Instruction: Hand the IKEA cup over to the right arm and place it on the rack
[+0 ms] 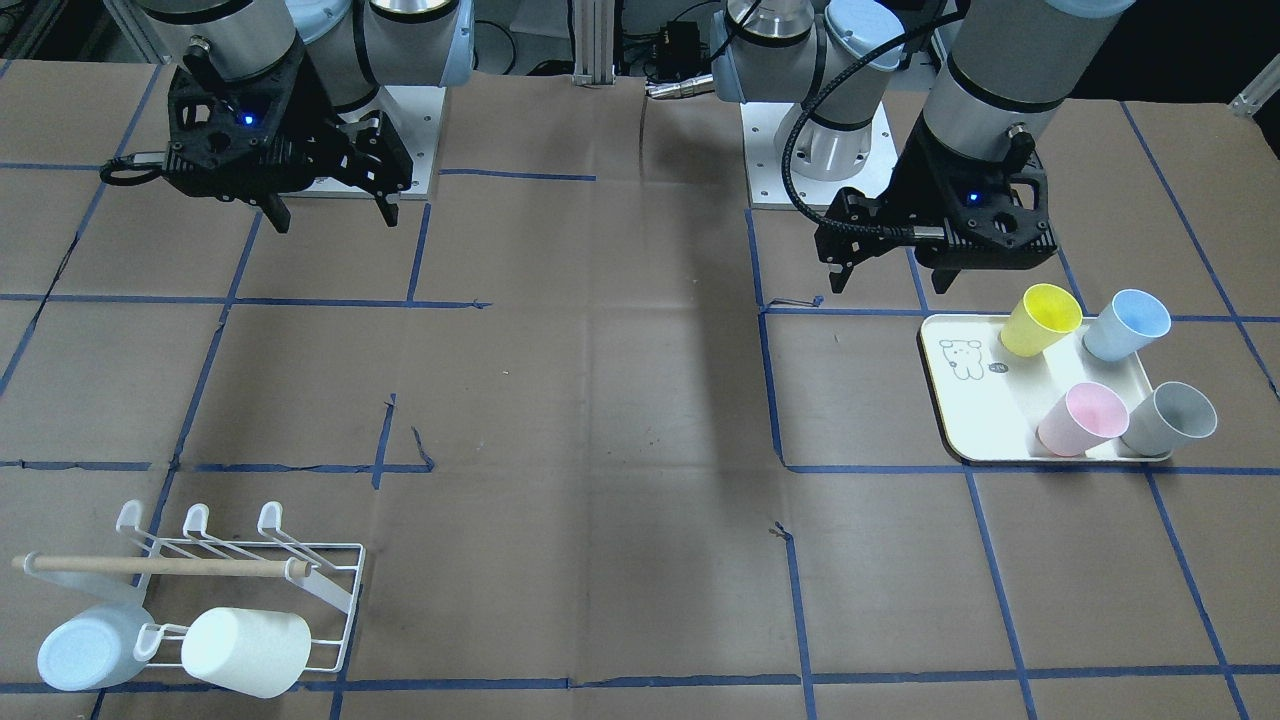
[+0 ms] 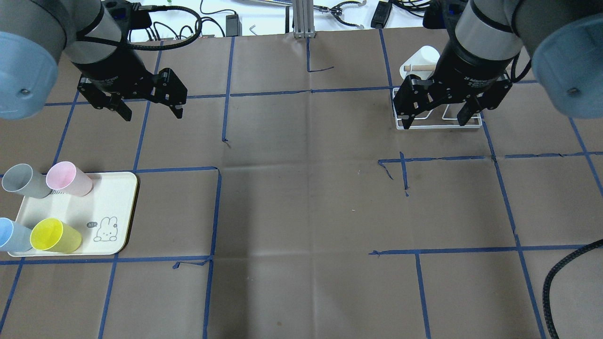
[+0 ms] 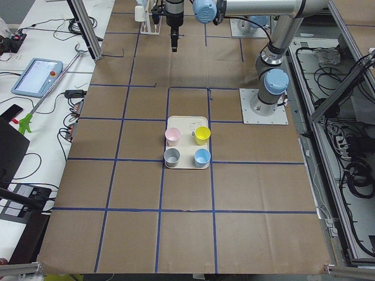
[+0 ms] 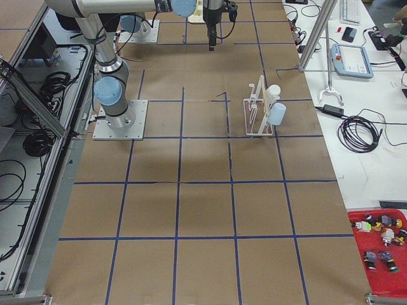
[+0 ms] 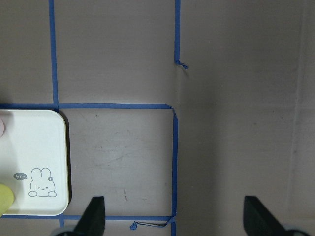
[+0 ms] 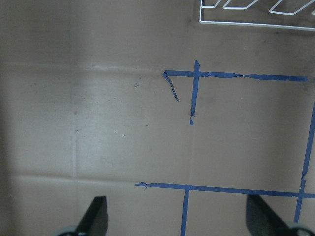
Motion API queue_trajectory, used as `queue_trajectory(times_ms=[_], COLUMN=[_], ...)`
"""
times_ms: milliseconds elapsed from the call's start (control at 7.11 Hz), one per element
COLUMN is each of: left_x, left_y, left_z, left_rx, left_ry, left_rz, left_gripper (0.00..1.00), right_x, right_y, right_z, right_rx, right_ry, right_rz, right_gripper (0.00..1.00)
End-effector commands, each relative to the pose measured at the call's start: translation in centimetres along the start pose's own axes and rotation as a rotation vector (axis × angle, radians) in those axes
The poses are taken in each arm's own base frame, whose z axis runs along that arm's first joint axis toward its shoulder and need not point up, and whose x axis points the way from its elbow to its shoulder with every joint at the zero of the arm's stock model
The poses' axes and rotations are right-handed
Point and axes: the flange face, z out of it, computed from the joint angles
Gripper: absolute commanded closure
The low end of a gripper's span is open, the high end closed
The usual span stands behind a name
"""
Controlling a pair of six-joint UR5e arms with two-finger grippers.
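Observation:
Four cups stand on the cream tray [image 2: 110,197]: yellow [image 2: 55,236], pale blue [image 2: 12,234], pink [image 2: 69,179] and grey [image 2: 25,181]. My left gripper [image 2: 150,110] hangs open and empty above the table, beyond the tray; it also shows in the front view [image 1: 890,275]. The left wrist view shows its open fingertips [image 5: 93,216] and the tray's corner [image 5: 34,147]. My right gripper [image 2: 435,120] is open and empty, high above the table, clear of the white wire rack [image 2: 471,125]. The rack [image 1: 330,570] holds a white cup [image 1: 245,650] and a pale blue cup [image 1: 85,650].
Brown paper with blue tape lines covers the table. The rack's wooden dowel [image 1: 150,566] lies across its prongs. The rack's edge shows at the top of the right wrist view [image 6: 256,19]. Cables and gear lie beyond the table's far edge.

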Motion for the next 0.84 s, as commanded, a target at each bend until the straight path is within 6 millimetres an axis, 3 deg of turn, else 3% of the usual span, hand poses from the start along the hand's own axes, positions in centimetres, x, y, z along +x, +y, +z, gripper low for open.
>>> queue_trajectory(times_ms=[0,704], left_x=[0.03,0.02], left_y=[0.00,0.03], left_z=[0.00,0.09], left_rx=[0.000,-0.003], left_ry=[0.003,0.002], left_rz=[0.002,0.009], left_gripper=[0.01,0.01], right_x=[0.00,-0.01], right_y=[-0.01,-0.07], right_z=[-0.09,-0.03], right_rx=[0.003,0.003], right_ry=[0.001,-0.001], right_rz=[-0.001,-0.001], right_gripper=[0.00,0.00])
